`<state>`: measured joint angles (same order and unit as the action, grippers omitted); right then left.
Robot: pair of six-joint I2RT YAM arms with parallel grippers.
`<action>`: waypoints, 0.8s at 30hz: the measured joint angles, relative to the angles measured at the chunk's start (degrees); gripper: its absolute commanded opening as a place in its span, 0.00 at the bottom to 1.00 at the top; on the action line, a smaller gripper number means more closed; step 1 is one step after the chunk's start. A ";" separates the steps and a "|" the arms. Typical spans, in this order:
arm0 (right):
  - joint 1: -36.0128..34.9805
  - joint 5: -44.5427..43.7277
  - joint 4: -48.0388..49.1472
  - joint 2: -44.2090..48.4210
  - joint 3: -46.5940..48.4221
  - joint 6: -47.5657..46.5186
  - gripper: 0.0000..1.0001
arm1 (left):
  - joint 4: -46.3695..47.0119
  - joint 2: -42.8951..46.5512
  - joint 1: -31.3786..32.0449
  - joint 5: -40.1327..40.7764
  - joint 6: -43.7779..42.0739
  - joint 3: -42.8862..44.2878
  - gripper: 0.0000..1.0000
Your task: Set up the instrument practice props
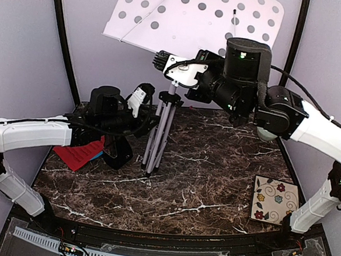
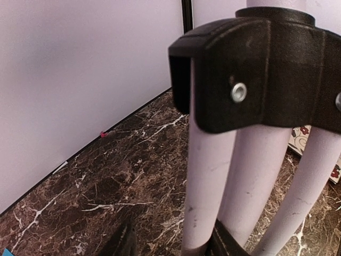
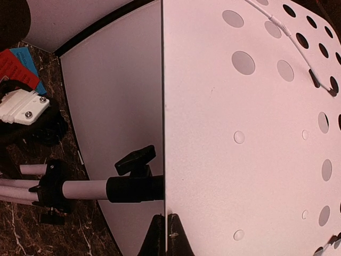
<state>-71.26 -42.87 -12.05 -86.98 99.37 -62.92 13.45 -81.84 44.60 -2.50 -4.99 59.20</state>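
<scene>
White tripod music stand (image 1: 163, 124) upright on marbled tabletop (image 1: 214, 166), left end effector (image 1: 146, 103) beside its legs, red sheet-music page (image 1: 78, 155) at left

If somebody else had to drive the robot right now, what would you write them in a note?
Left end effector: fingers at the legs of the music stand; I can't tell if it grips.
Right end effector: shut on the edge of the stand's desk.
Things: the stand is upright on the table. The red page and blue page lie flat under the left arm. The black metronome is by the pages.
Done: the stand is held up, but its legs are still folded.
Left: probably spread the stand's legs, put the pages on the stand, then place the metronome.
</scene>
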 measured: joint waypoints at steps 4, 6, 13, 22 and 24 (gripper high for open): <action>-0.09 -0.15 0.42 0.04 -0.37 -0.44 0.00 | 0.85 -1.36 0.74 0.85 -3.02 0.87 0.45; -0.09 -0.55 0.50 0.28 -0.68 -0.66 0.00 | 1.77 -1.88 1.27 0.94 -4.87 0.87 0.42; -0.09 -0.90 0.33 1.33 -1.25 -1.36 0.00 | 6.08 -3.85 2.19 0.83 -12.00 0.85 0.29; -0.09 -0.94 -0.33 2.03 -1.25 -1.64 0.00 | 11.15 -6.14 1.99 0.92 -16.96 0.46 0.10; -0.09 -0.90 -0.42 2.34 -1.25 -1.60 0.00 | 11.85 -7.08 1.73 1.92 -20.02 0.02 0.08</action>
<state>-71.35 -43.77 -12.47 -84.64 98.13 -64.51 25.30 -88.92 46.33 -0.58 -25.02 59.22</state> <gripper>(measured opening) 0.008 0.161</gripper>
